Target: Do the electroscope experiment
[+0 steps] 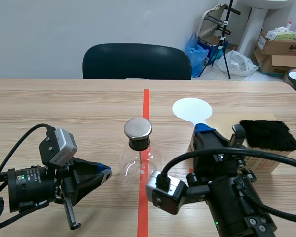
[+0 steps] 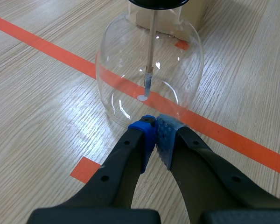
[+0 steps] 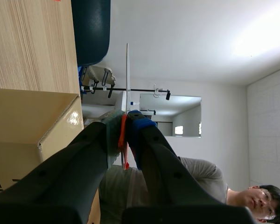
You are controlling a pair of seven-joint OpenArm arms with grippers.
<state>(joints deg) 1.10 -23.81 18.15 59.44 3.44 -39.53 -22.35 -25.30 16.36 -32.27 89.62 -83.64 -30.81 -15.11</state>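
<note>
The electroscope (image 1: 138, 148), a clear glass flask with a black stopper and a round metal cap (image 1: 138, 128), stands mid-desk (image 1: 64, 108) on the red tape line (image 1: 146, 106). Inside the glass a thin rod (image 2: 150, 51) hangs straight down, with a small foil strip (image 2: 148, 83) at its lower end. The left jaws lie low to the electroscope's left, closed on nothing. Their pads (image 2: 165, 135) are pressed together just beside the foot of the flask; I cannot tell whether they touch it. The right jaws, to the electroscope's right, are clamped on the orange handle (image 3: 123, 128) of a white disc paddle (image 1: 191, 109), which is held up beyond the flask. Farther right of the electroscope, a cardboard box (image 1: 224, 120) carries a black fur pad (image 1: 269, 134). A dark chair (image 1: 136, 60) stands beyond the electroscope at the desk's far edge.
</note>
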